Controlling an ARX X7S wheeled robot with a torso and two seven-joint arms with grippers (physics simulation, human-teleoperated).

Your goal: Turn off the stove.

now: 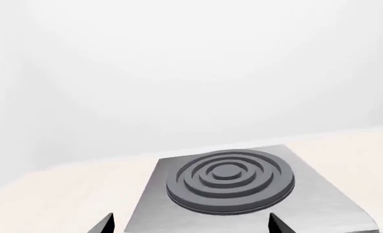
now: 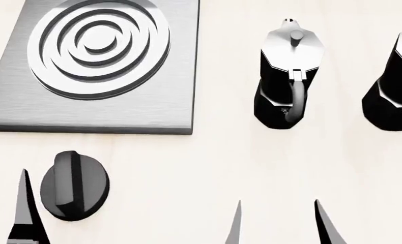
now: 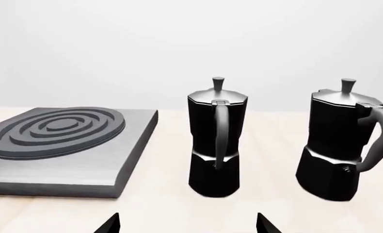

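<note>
Fig.: approach step, knob not yet touched. One stove [image 2: 24, 109], a grey slab w/ one ringed burner [image 2: 97, 43], lies on the pale surface [image 2: 255, 168]. One black knob [image 2: 74, 184] sits on the surface just in front of the stove, apart from it. Left gripper [image 1: 190, 224]: fingers apart, one tip [image 2: 26, 213] just beside the knob. Right gripper [image 2: 277, 223]: fingers apart, holding nothing, well right of the knob. Next move, as judged: straddle the knob's ridge w/ the left fingers, close, twist. Two moka pots [image 2: 289, 76] stand right of the stove.
</note>
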